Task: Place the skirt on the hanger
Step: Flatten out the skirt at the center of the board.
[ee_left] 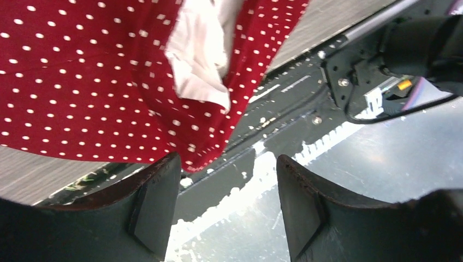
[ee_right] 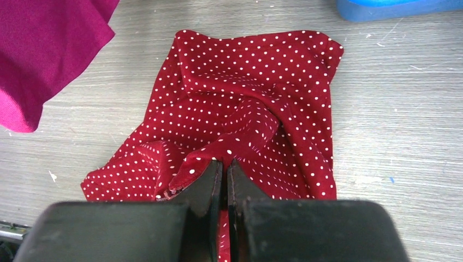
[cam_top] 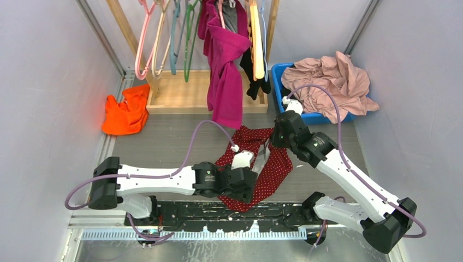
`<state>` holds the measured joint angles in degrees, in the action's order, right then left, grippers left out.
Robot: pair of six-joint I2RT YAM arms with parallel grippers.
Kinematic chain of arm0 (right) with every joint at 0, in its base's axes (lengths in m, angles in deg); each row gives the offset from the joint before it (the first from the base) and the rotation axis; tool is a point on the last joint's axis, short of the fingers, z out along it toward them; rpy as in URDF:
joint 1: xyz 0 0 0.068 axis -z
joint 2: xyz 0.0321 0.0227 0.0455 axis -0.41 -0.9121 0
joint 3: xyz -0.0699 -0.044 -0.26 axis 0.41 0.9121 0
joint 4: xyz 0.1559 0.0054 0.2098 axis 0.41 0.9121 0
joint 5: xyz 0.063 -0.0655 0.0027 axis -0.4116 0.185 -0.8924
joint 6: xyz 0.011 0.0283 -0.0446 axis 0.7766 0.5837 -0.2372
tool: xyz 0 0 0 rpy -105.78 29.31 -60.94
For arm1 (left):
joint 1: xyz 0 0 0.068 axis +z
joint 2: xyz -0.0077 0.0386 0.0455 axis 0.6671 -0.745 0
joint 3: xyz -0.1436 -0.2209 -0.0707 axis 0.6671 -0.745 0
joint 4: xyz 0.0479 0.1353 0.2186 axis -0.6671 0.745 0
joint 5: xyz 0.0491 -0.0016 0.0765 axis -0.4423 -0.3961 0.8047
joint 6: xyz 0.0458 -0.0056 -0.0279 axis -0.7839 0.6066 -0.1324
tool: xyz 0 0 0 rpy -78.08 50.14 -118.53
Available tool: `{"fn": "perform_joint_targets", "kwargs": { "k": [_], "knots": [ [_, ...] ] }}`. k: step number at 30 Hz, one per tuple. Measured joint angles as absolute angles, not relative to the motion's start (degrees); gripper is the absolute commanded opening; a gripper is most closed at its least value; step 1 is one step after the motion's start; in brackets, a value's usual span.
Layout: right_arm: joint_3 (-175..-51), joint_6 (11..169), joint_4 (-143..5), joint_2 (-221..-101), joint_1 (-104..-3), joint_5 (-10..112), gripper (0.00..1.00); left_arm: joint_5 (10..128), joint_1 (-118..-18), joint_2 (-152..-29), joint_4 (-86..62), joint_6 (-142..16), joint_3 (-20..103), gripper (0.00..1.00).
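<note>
The skirt (cam_top: 275, 169), dark red with small white dots, lies crumpled on the grey table between the two arms. My right gripper (cam_top: 268, 148) is shut on a raised fold of the skirt (ee_right: 251, 93), its jaws (ee_right: 224, 162) pinching the cloth. My left gripper (cam_top: 250, 185) hovers at the skirt's near edge and stands open with nothing between its fingers (ee_left: 227, 158). The skirt's hem (ee_left: 82, 82), with a white inner patch (ee_left: 199, 54), hangs just beyond the left fingertip. The thin pink hanger (cam_top: 144, 43) hangs on the rack at the back left, far from both grippers.
A magenta garment (cam_top: 224, 82) hangs from the wooden rack (cam_top: 185, 95) among several other hangers, its end close to the skirt's far side (ee_right: 43, 49). An orange cloth (cam_top: 126, 112) lies at the left. A blue bin (cam_top: 314, 116) holds a pale pink garment (cam_top: 333, 82).
</note>
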<state>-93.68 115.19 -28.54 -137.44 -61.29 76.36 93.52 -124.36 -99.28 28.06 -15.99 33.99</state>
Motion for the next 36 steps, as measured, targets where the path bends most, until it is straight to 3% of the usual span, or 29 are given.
{"fn": "perform_joint_targets", "kwargs": {
  "k": [14, 16, 20, 21, 27, 32, 36],
  "knots": [
    [-93.7, 114.6, -29.1, -137.5, -60.5, 72.7, 0.01, 95.1, -122.2, -103.9, 29.8, -13.3, 32.2, 0.42],
    [-93.7, 114.6, -29.0, -137.5, -60.4, 72.6, 0.01, 95.4, -121.4, -104.5, 30.2, -13.3, 31.1, 0.35],
    [-93.7, 114.6, -29.0, -137.4, -60.3, 72.3, 0.01, 96.2, -118.8, -105.6, 30.9, -13.7, 30.1, 0.03],
    [-93.7, 114.6, -29.0, -137.3, -60.3, 72.3, 0.01, 96.4, -117.9, -105.6, 31.0, -14.0, 29.7, 0.0],
    [-95.2, 114.1, -27.9, -136.3, -60.3, 72.1, 0.01, 100.0, -112.6, -102.9, 36.0, -15.8, 29.4, 0.0],
    [-100.7, 113.3, -26.9, -136.3, -60.2, 71.5, 0.01, 102.9, -107.0, -91.4, 42.5, -19.6, 30.3, 0.0],
    [-109.3, 112.8, -27.3, -138.4, -60.1, 70.9, 0.01, 105.9, -102.8, -84.1, 49.2, -23.6, 37.9, 0.0]
  ]
}}
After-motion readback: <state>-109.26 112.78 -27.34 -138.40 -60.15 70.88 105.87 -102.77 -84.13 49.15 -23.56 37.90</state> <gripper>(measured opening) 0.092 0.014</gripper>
